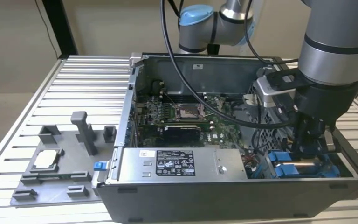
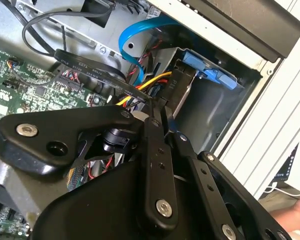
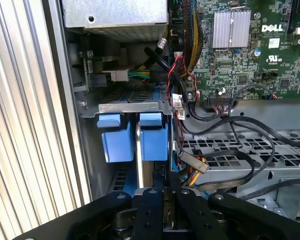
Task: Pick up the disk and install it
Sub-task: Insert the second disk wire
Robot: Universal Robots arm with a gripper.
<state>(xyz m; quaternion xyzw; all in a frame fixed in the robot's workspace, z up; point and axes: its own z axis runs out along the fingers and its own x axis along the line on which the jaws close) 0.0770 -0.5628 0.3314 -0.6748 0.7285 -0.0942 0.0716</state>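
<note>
2 fingers (image 3: 166,200) closed narrowly on the disk (image 3: 146,172), upright inside the case's (image 1: 229,196) blue-tabbed bay.

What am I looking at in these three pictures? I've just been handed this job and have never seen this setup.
A single robot arm is working inside an open computer case that lies on a slatted metal table. The exterior view comes from a camera off the arm; the two wrist views ride on the arm and look past its black gripper into the case.

In the exterior view the gripper is lowered into the drive bay at the case's corner, at the disk, a metal drive in a blue bracket. In the first wrist view the fingers are closed on the drive's edge, beside a second blue bracket.

A grey parts holder lies on the table on the exterior view's left.
</note>
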